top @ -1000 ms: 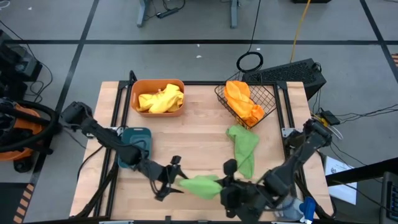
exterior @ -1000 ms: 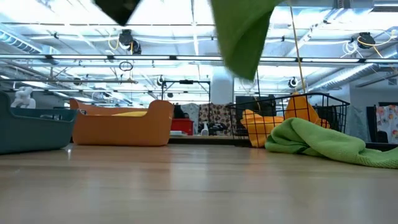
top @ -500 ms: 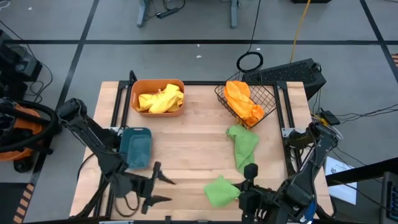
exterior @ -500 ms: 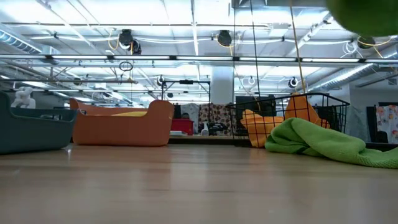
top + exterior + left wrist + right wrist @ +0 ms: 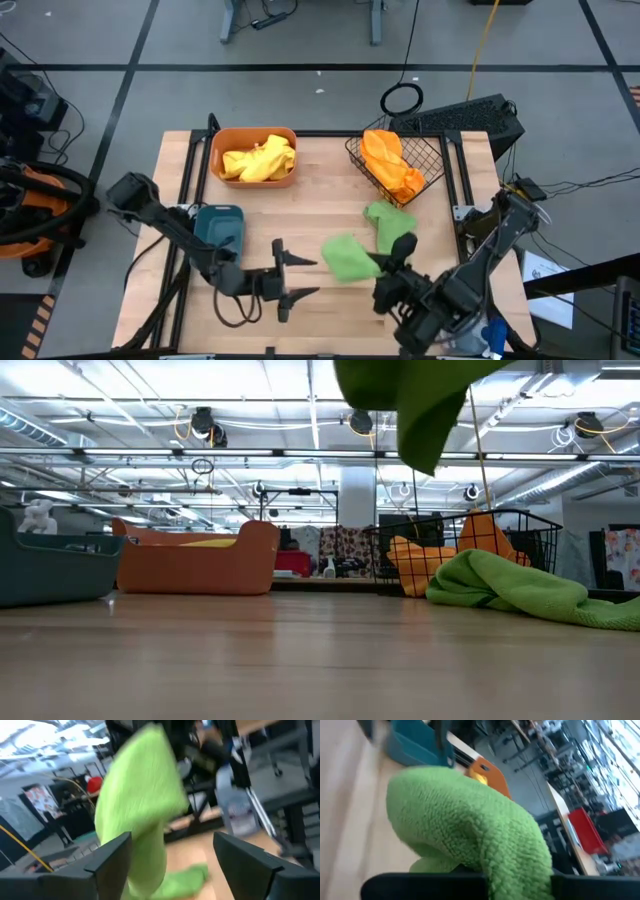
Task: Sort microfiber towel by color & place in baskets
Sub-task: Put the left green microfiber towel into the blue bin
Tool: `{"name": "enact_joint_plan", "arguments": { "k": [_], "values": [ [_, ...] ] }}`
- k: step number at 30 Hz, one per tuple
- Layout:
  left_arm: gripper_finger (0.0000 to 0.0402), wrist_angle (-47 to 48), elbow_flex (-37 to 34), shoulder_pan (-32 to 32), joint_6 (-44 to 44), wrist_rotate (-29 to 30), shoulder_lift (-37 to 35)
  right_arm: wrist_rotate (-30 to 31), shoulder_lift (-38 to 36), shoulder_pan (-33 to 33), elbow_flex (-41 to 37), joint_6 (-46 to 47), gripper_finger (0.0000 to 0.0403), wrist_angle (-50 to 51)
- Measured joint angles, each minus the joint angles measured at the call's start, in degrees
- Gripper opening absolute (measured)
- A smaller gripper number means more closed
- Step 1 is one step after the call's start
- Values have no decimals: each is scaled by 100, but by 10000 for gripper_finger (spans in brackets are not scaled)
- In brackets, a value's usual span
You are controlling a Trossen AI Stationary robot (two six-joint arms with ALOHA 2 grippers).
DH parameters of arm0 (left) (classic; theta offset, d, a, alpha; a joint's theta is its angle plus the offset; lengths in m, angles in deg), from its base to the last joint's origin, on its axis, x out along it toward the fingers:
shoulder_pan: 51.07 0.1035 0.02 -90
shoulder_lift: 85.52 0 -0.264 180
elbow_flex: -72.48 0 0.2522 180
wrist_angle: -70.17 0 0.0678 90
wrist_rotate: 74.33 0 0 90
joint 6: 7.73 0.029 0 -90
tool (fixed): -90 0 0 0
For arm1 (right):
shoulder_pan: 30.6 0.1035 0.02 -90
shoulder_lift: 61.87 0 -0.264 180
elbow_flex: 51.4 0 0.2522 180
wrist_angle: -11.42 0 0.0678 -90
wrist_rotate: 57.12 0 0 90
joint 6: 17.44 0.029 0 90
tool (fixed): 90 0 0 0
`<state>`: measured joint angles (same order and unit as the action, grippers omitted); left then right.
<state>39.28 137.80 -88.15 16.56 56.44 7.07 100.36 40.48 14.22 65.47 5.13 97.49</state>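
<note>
A bunched green towel (image 5: 345, 257) hangs above the table's near middle, held by my right gripper (image 5: 380, 264); it fills the right wrist view (image 5: 470, 830) and dangles at the top of the low view (image 5: 410, 400). My left gripper (image 5: 305, 278) stands open just left of it, fingers level and pointing at the towel (image 5: 140, 805), with no touch that I can see. A second green towel (image 5: 390, 225) lies rumpled on the table. The orange tub (image 5: 255, 157) holds yellow towels. The wire-mesh basket (image 5: 395, 160) holds an orange towel, and the teal tub (image 5: 218, 228) stands at the left. My right gripper is shut on a bunched fold of the green towel (image 5: 485, 865), which itself hides the place of contact. The fingers come from the table's right, slanting slightly down. The towel is lifted clear of the table and droops slack below and beyond the fingers.
A blue-capped spray bottle (image 5: 490, 335) stands at the near right corner under my right arm. Bare wood lies between the tubs and the grippers. The teal tub sits close behind my left arm's forearm.
My right gripper has carried the green towel from the near edge up and toward the table's middle. My left gripper first drew back toward the left near corner. It has since swung right toward the towel, rising and tipping level.
</note>
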Motion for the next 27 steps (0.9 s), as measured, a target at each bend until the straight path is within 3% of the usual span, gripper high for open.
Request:
{"name": "enact_joint_plan", "arguments": {
  "k": [9, 16, 23, 27],
  "values": [
    [393, -51, 312, 177, -63, -222, 484, -6, -55, -138, 0, 1204, 11, 543],
    [386, -1431, 617, 192, 991, -67, 1185, 22, 58, -169, -2, 1402, 11, 116],
    [386, -1505, 1320, 305, 1554, 876, 1749, 9, 92, -325, -2, 1273, 11, -263],
    [386, -1478, 1417, 409, 1557, 982, 1848, -29, 92, -356, -2, 1262, 11, -327]
  ]
}}
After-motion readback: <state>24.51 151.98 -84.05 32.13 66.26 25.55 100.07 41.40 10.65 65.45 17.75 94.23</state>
